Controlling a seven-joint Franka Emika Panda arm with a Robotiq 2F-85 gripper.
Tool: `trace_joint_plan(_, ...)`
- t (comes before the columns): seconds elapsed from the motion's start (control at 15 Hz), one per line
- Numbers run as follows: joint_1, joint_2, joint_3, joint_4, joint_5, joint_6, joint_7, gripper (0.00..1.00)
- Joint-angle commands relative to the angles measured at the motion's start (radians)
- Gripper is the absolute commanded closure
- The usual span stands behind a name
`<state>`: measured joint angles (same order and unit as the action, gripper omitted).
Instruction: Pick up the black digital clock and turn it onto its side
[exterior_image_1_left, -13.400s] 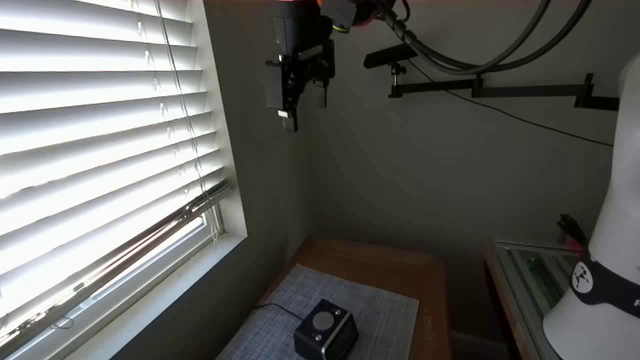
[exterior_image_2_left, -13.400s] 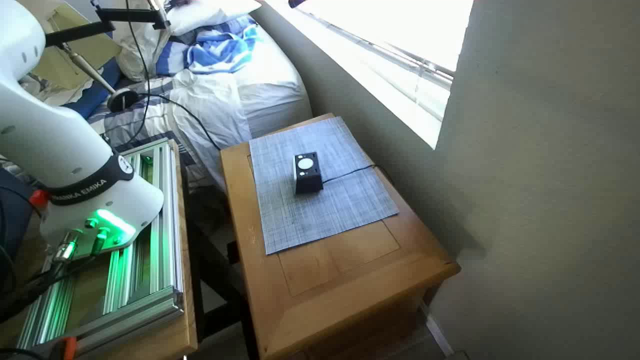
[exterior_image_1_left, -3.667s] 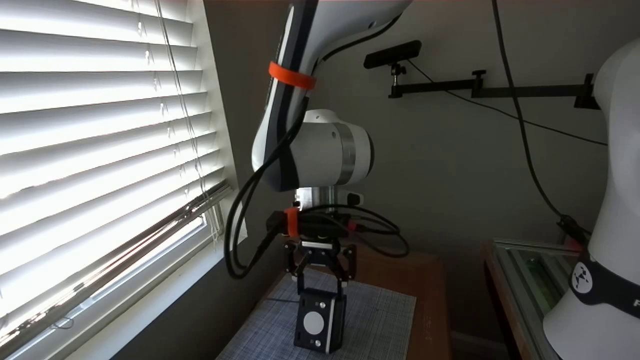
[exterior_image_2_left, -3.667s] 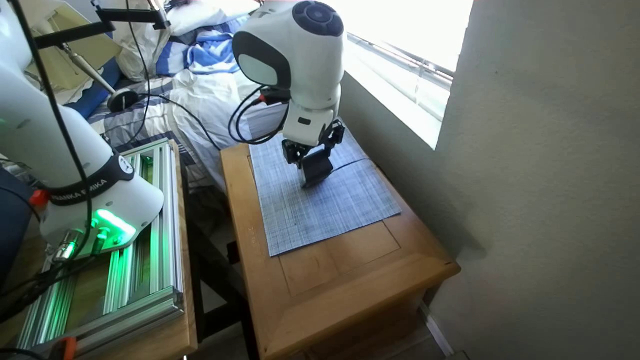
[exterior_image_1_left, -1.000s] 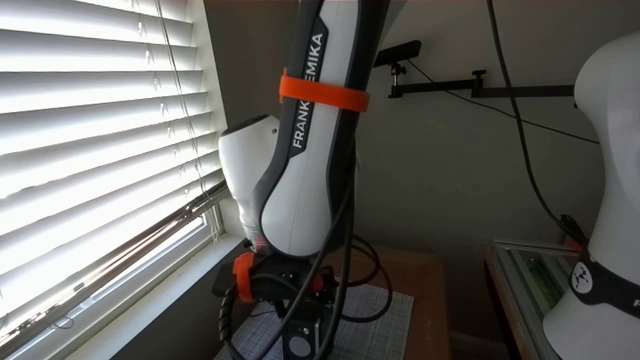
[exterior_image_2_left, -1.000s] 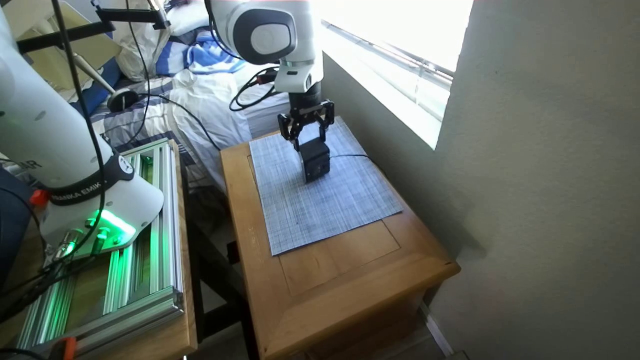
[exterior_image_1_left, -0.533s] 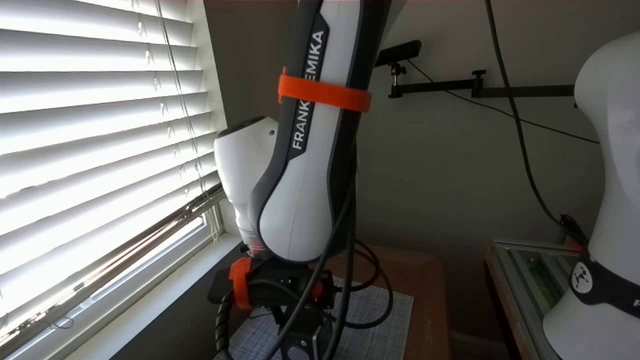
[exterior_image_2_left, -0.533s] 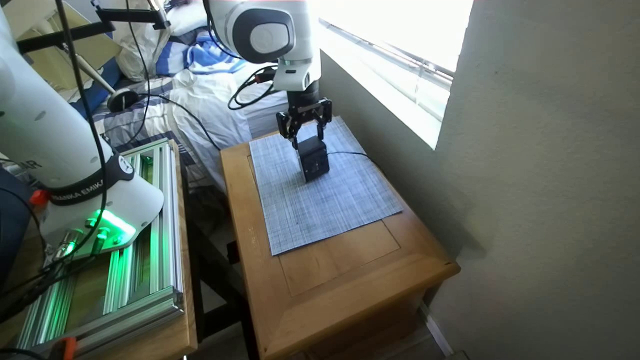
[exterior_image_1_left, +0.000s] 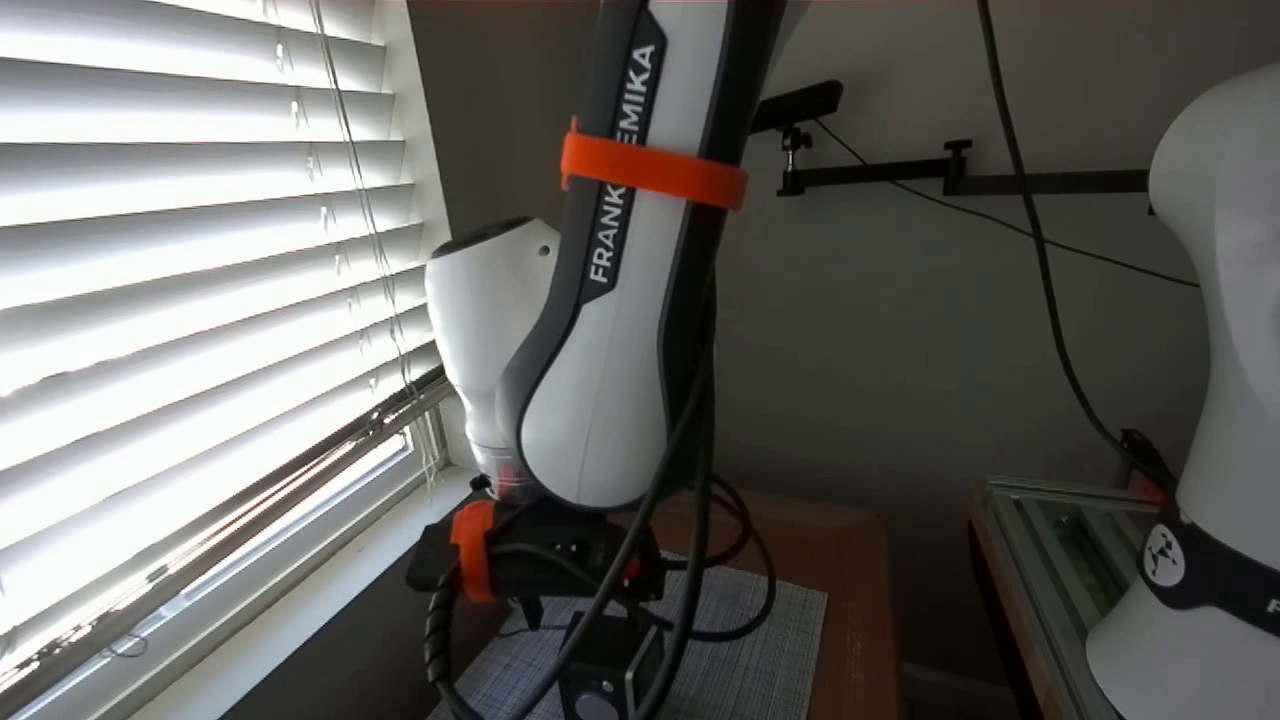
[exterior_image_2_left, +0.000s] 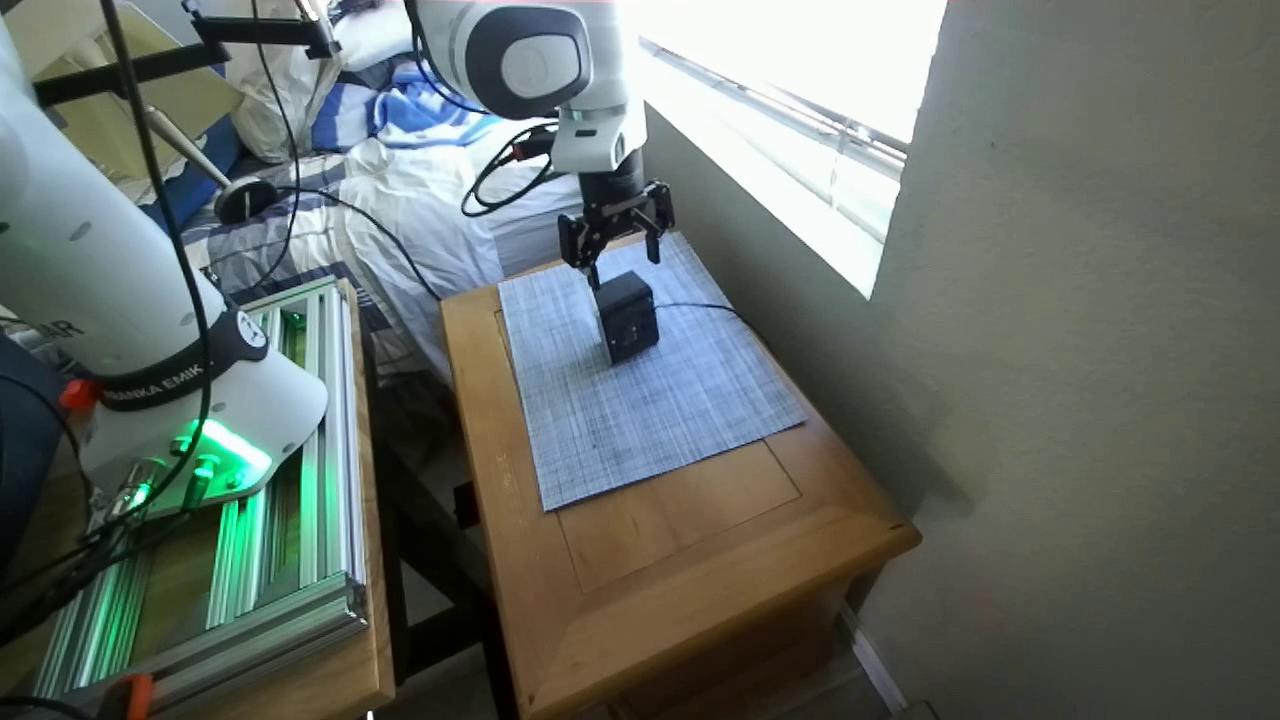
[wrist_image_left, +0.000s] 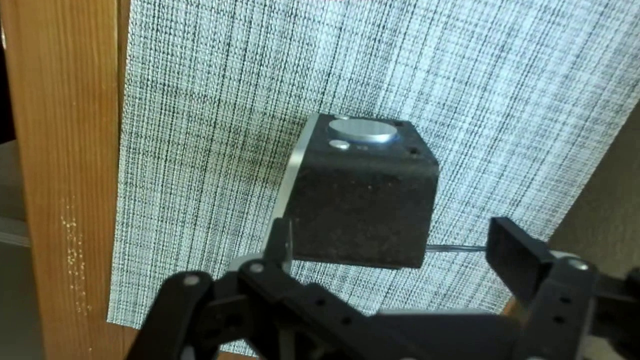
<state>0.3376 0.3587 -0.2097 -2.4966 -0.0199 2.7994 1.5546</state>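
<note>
Tool (exterior_image_2_left: 624, 269), spread wide, hangs just above the black digital clock (exterior_image_2_left: 629, 318).

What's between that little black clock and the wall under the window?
The grey mat, crossed by a thin dark cord from the black clock, then a narrow strip of wooden table; an exterior view shows this.

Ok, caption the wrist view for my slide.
Open gripper near a black digital clock lying on its side on a gray woven placemat.
</note>
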Motion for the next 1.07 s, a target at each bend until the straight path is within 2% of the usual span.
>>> trace_joint_plan(0.0,-0.036,-0.087,0.003,-0.036,-0.073,0.001,-0.060,0.00)
trace_joint_plan(0.13,-0.060,-0.130,0.009,-0.045,-0.101,-0.031,-0.138,0.00)
trace_joint_plan(0.27,-0.128,-0.180,0.066,-0.061,-0.064,-0.065,-0.302,0.00)
trace_joint_plan(0.47,-0.192,-0.238,0.108,-0.070,-0.034,-0.138,-0.511,0.00)
trace_joint_plan(0.67,-0.236,-0.293,0.134,-0.079,-0.025,-0.221,-0.698,0.00)
trace_joint_plan(1.0,-0.273,-0.385,0.161,-0.089,0.001,-0.345,-0.927,0.00)
